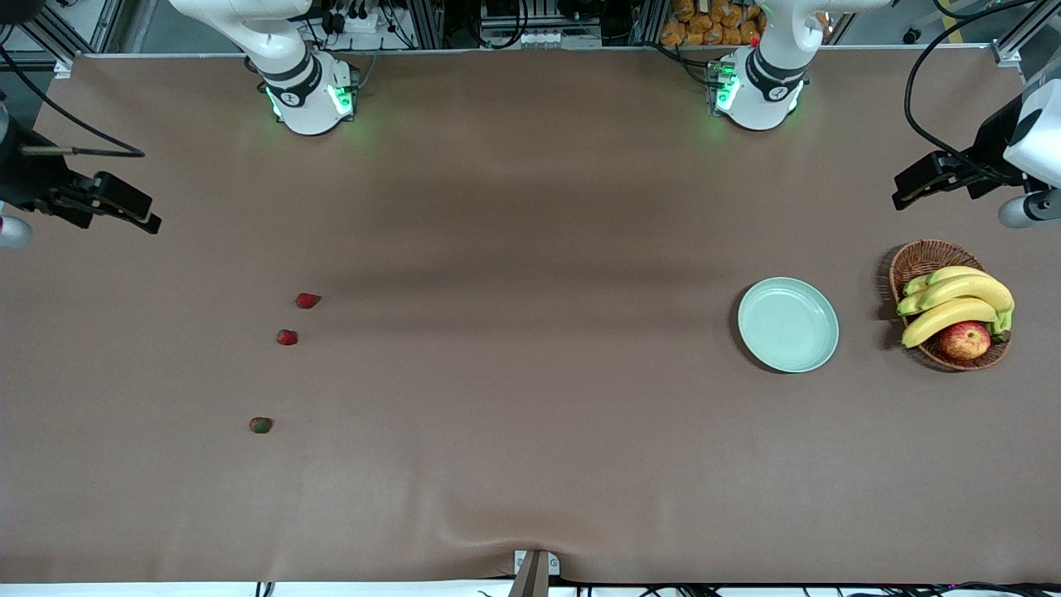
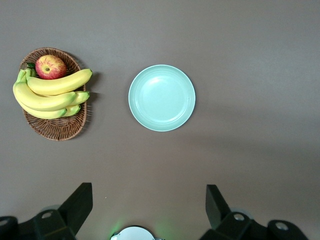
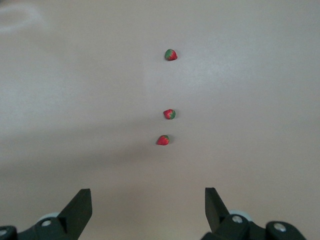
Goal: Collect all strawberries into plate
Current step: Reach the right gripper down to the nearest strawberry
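Note:
Three tiny red strawberries lie on the brown table toward the right arm's end: one (image 1: 307,300), one (image 1: 287,337) just nearer the camera, and one (image 1: 260,425) nearer still. All three show in the right wrist view (image 3: 163,140) (image 3: 169,114) (image 3: 171,55). The pale mint plate (image 1: 787,324) (image 2: 161,97) sits empty toward the left arm's end. My right gripper (image 1: 149,217) (image 3: 147,196) is open and empty, high over the right arm's end of the table. My left gripper (image 1: 902,192) (image 2: 149,192) is open and empty, high over the left arm's end, above the basket's area.
A brown wicker basket (image 1: 920,261) (image 2: 55,127) stands beside the plate at the left arm's end. It holds yellow bananas (image 1: 953,303) (image 2: 50,92) and a red-yellow apple (image 1: 965,340) (image 2: 50,66).

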Available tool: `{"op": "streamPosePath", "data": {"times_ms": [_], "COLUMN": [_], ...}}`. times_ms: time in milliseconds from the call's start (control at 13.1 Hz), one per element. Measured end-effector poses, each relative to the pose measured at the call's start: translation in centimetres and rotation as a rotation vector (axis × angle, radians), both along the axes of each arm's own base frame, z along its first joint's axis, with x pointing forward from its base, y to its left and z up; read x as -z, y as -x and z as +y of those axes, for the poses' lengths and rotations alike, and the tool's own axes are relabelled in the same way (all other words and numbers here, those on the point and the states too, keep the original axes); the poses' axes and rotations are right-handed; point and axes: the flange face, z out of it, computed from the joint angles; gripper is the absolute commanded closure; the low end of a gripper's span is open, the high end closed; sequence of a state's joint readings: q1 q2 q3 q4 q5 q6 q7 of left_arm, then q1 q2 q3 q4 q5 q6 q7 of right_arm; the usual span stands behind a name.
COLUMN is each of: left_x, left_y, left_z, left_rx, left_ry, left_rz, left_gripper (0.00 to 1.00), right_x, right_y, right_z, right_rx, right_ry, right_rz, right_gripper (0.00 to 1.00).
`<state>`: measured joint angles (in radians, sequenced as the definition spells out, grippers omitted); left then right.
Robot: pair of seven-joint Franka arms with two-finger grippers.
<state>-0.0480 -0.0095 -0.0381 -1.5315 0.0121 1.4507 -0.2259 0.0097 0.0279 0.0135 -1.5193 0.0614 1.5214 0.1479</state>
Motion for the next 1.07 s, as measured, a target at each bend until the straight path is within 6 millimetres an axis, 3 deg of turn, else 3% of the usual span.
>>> {"op": "streamPosePath", "data": {"times_ms": [534,840,916,1069], "left_x": [1.5,1.8,1.9,2.1], "left_y": [0.1,0.1,0.1,0.1], "left_z": [-0.7,-0.7,-0.7,-0.8], "left_rx": [0.013,0.014,0.014,0.014], "left_ry": [-0.003,-0.004,-0.004,-0.004], "left_rz": [0.031,0.039,0.042,0.045], "left_gripper": [0.0,0.0,0.0,0.0], "right_x": [6.0,7.3,8.8,14.0], "right_y": [-3.0,-4.3,-5.1,-7.8], "right_z": [-0.1,-0.1,-0.1,-0.5], "right_rx": [0.003,0.007,0.009,0.021], "right_ry": [0.001,0.0,0.0,0.0], "right_rz": [0.08,0.055,0.051,0.05], "right_gripper": [0.0,0.0,0.0,0.0]}}
